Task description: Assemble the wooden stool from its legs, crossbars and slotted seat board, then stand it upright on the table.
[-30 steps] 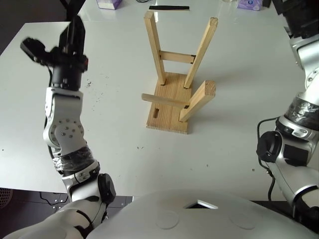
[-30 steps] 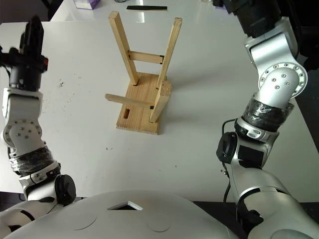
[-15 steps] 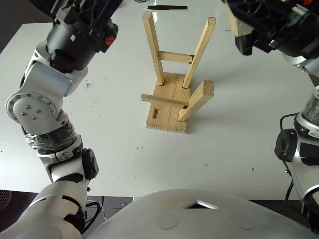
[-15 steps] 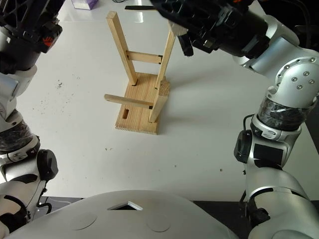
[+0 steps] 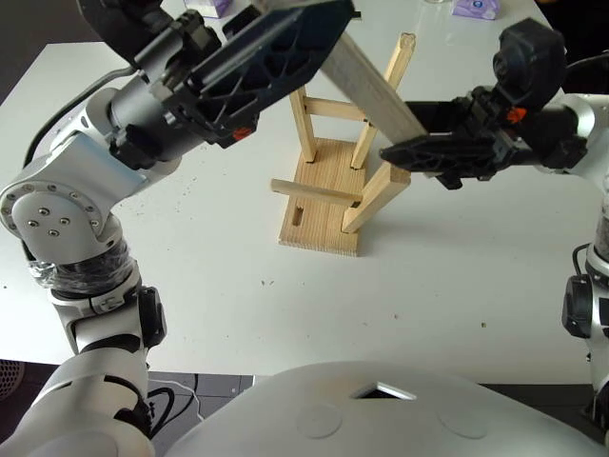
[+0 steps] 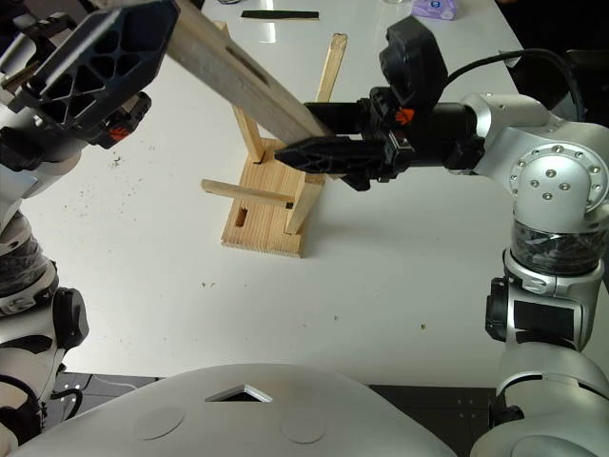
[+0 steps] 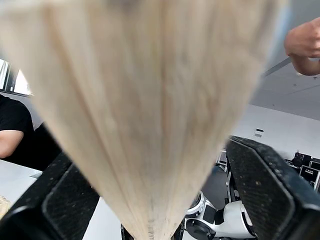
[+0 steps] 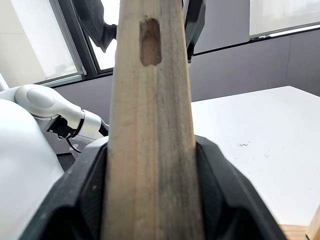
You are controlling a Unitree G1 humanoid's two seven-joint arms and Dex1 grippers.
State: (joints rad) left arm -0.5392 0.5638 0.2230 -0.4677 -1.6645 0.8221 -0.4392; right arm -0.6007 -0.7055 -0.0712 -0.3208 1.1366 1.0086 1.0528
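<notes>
The partly built stool lies upside down on the white table, its slotted seat board [image 5: 319, 214] flat. Two legs [image 5: 295, 90] joined by a crossbar [image 5: 335, 109] stand up from it. A third leg [image 5: 378, 193] with a crossbar [image 5: 312, 192] leans tilted at the near side. Above it hangs a loose wooden leg [image 5: 376, 90], slanting down to the right. My left gripper [image 5: 285, 48] is open at its upper end and my right gripper [image 5: 428, 148] is shut on its lower end. The right wrist view shows the leg's mortise slot [image 8: 150, 35] between the black fingers [image 8: 90, 190].
Two purple boxes [image 5: 211, 8] [image 5: 476, 9] and a black strip [image 6: 279, 14] sit at the table's far edge. Open white tabletop [image 5: 457, 276] lies in front of and to both sides of the stool. The table's left edge [image 5: 19, 90] is near my left arm.
Both arms swung in from the sides to above the stool. The loose leg is now held by the right gripper only. The stool on the table has not moved.
</notes>
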